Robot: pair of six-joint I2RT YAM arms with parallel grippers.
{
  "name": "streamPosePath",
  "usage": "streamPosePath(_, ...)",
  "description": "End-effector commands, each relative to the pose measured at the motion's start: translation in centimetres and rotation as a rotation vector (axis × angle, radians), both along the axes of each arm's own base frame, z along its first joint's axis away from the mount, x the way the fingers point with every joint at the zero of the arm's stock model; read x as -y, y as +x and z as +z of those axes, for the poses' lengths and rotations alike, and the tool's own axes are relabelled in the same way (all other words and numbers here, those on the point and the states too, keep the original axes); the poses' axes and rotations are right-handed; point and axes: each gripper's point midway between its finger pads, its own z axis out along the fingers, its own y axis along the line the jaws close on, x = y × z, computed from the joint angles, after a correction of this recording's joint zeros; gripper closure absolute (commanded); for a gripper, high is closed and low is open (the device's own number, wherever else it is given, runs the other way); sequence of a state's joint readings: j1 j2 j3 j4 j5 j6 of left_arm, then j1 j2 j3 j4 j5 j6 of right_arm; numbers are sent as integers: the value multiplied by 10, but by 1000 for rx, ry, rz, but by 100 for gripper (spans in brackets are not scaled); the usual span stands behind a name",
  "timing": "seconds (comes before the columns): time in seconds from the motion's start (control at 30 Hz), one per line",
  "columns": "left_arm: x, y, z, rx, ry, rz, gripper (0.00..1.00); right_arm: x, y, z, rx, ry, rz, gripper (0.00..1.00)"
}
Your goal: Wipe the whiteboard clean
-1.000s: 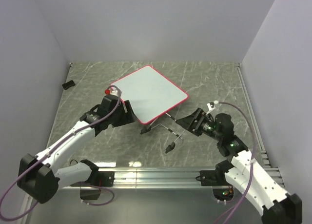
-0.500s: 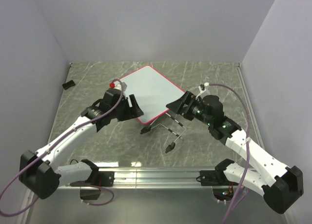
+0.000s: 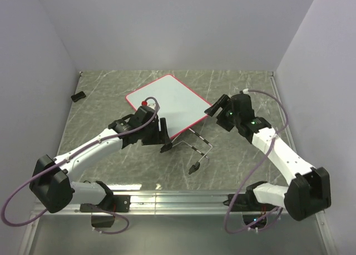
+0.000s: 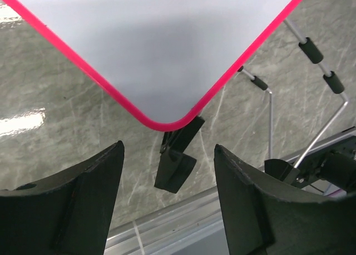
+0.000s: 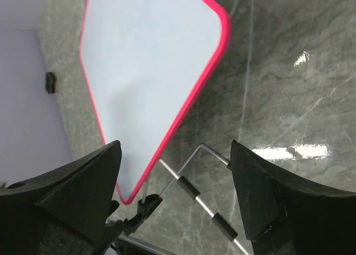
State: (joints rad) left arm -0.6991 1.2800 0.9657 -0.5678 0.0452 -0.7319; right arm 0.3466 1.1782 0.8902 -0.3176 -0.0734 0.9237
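The whiteboard [image 3: 169,105] lay cornerwise at the middle back of the marbled table [image 3: 94,105], with no marks showing on its face in any view. It had not shifted in the last second. The left gripper [image 3: 162,134] had slid from the board's left edge to its near corner, fingers spread and empty. The right gripper [image 3: 218,106] had swung in to the right corner, likewise spread and empty. Both looked to be reaching for the board.

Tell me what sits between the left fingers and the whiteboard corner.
In the left wrist view, a black clip of the wire stand lies there, right below the whiteboard corner; around it, bare table.
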Motion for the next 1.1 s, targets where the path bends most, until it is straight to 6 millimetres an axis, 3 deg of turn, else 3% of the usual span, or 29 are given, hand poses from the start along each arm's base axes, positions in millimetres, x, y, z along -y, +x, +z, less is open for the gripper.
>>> streamPosePath(0.0, -3, 4, 22, 51, 6, -5, 29, -9, 7, -12, -29, 44, -11, 14)
streamPosePath(0.2, -6, 3, 32, 47, 26, -6, 29, -14, 30, -24, -22, 82, -35, 14)
streamPosePath(0.53, -11, -1, 47, 40, 36, 0, 30, -44, 73, -52, -14, 220, -38, 18)
streamPosePath(0.63, -13, -3, 53, 39, 31, 7, 30, -51, 79, -52, 6, 252, -38, 28)
streamPosePath(0.67, -13, -4, 52, 37, 33, 5, 30, -52, 80, -52, 13, 260, -39, 37)
streamPosePath(0.8, -17, -9, 44, 17, 43, 11, 31, -58, 81, -41, 62, 269, -20, 55)
streamPosePath(0.93, -19, -13, 35, 3, 44, 19, 31, -64, 76, -32, 94, 255, 22, 84)
streamPosePath(1.03, -18, -12, 39, 12, 34, 22, 33, -69, 76, -19, 115, 220, 59, 100)
streamPosePath(1.07, -17, -12, 40, 18, 31, 16, 34, -70, 76, -15, 118, 213, 67, 100)
